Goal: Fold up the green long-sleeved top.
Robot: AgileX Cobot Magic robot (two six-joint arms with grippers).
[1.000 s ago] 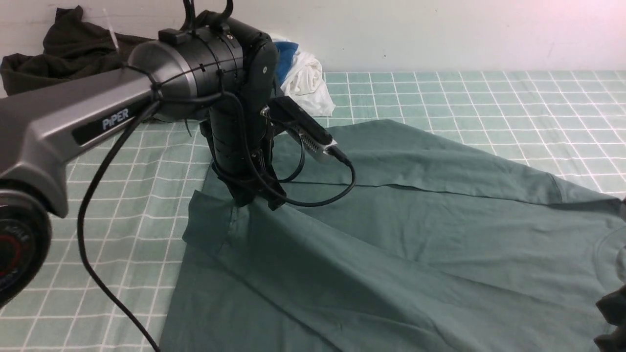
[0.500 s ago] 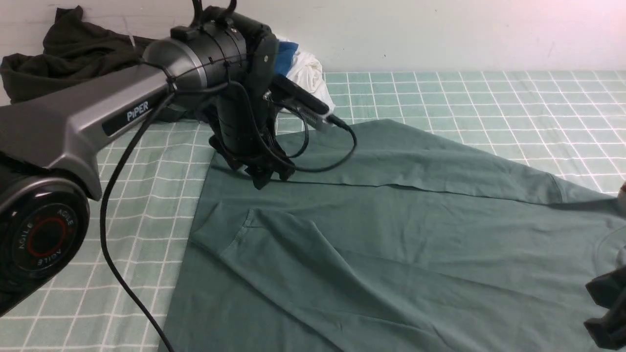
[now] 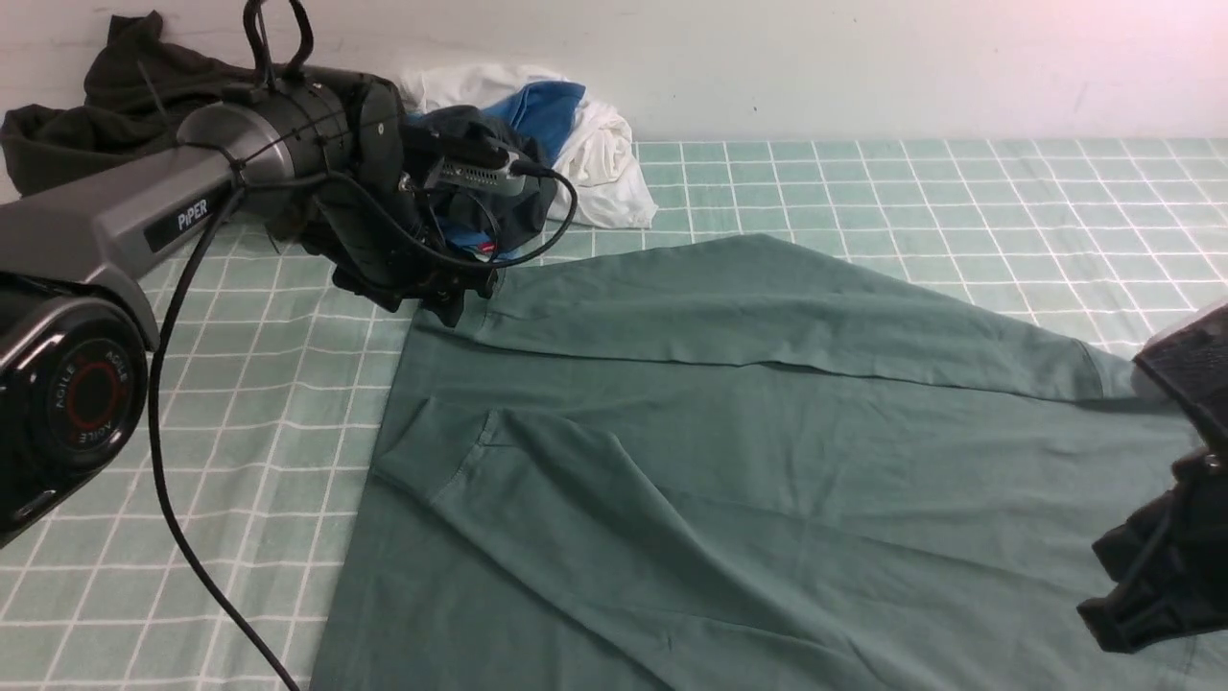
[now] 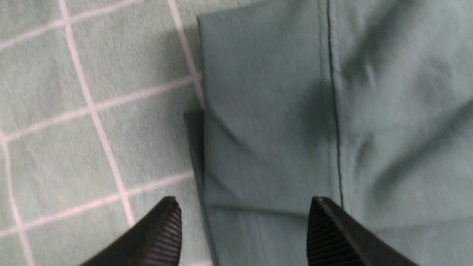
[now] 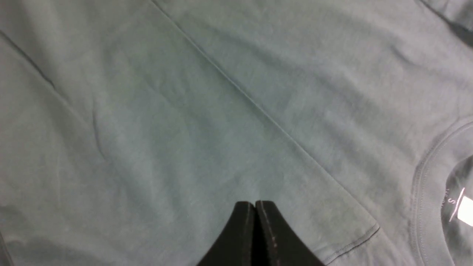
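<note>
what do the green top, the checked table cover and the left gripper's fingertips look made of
Green long-sleeved top: soft matte knit, probably cotton jersey; it creases gently and has a ribbed neckline. Checked table cover: matte cloth, seemingly woven, with white grid lines. Left gripper fingertips: black, finely ridged, likely rubber or plastic.

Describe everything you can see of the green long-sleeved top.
The green long-sleeved top is muted sage-green, soft jersey by its look, spread flat and lightly wrinkled on the checked cloth. One sleeve lies folded diagonally across the body, cuff near the left edge; the other sleeve lies along the far side. Its ribbed round neckline holds a white label. The open left claw hovers over one corner; nothing grips it.
</note>
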